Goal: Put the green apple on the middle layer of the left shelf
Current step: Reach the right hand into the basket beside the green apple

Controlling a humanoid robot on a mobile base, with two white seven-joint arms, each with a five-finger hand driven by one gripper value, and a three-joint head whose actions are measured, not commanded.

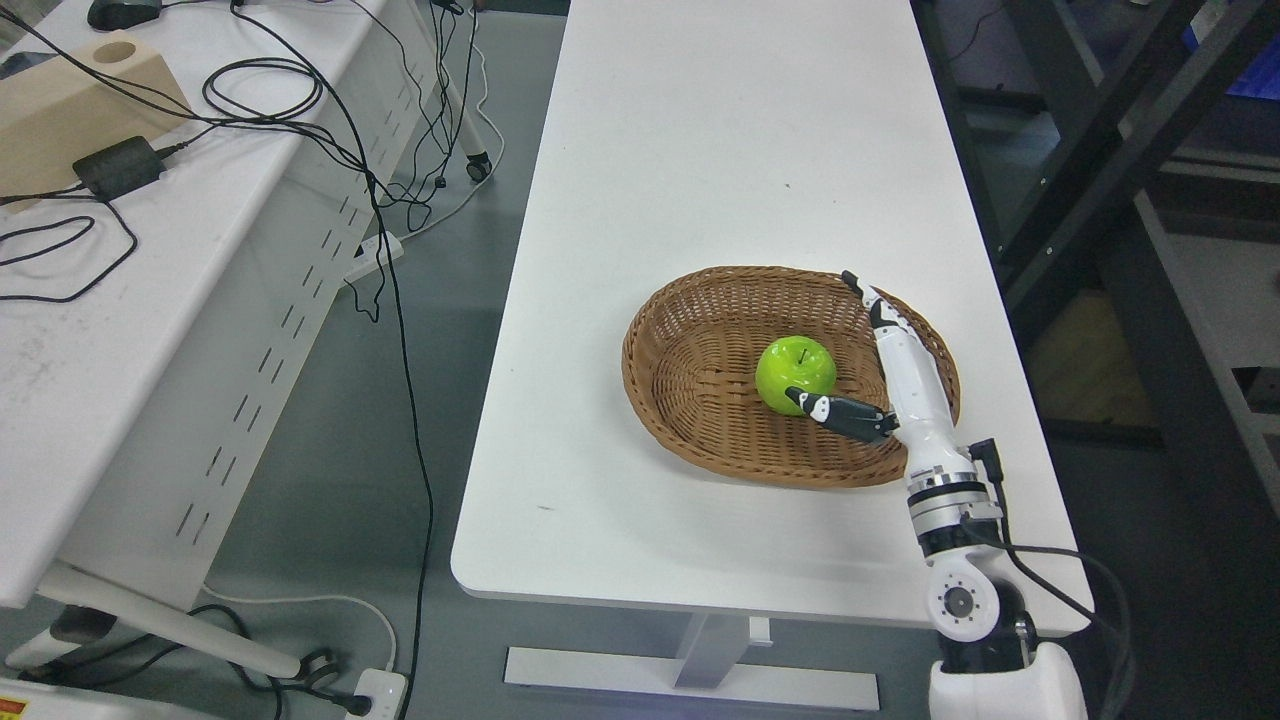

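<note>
Head view: right hand (880, 370) over wicker basket (700, 420) on white table (720, 150).
Apple: green apple (795, 372) lies inside basket.
Hand state: fingers spread, thumb touching apple, positioned to grasp; nothing held.

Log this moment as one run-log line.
right hand: open beside round green apple | apple: in brown wicker basket | left hand: unseen | shelf placement: pending
</note>
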